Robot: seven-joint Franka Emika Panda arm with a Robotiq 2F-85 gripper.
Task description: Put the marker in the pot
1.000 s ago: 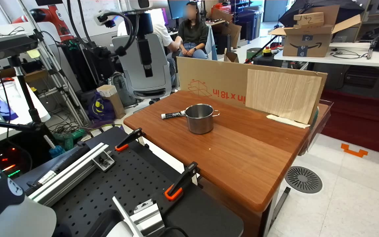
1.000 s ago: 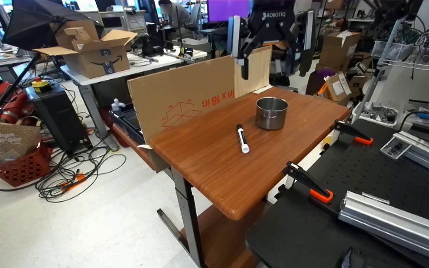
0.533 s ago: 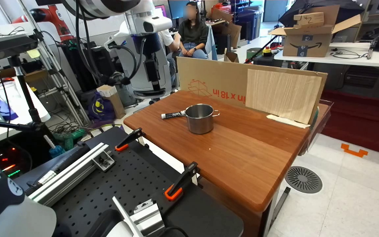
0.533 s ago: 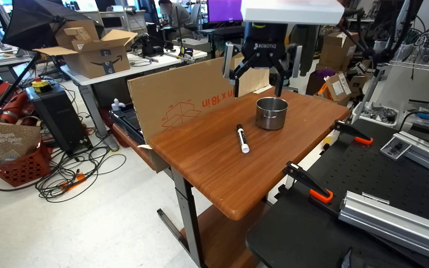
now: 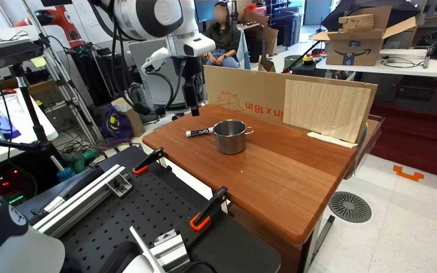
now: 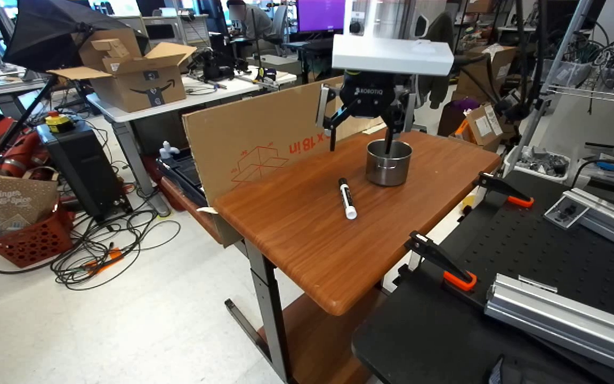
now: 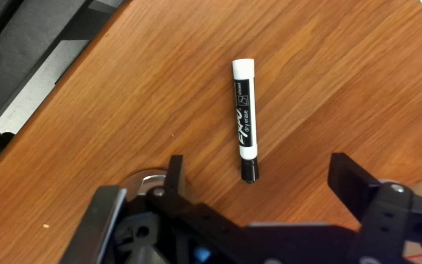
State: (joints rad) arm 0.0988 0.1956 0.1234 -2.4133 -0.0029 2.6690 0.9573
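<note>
While the claw (image 6: 360, 151) gapes, 1 marker (image 7: 247, 117) lies near the pot (image 6: 386, 173).

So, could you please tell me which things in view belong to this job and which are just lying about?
For the job:
slim white-and-black marker
round silver metal pot
black two-fingered end effector

Just lying about:
open brown cardboard box
red perforated plastic basket
purple bag

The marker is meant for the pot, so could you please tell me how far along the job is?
Done: nothing yet; the marker lies on the table, outside the pot. In hand: the fingers hang open above the table, gripping nothing, seemingly set to grasp. Left: grip, lift and drop the marker into the open-topped pot.
</note>
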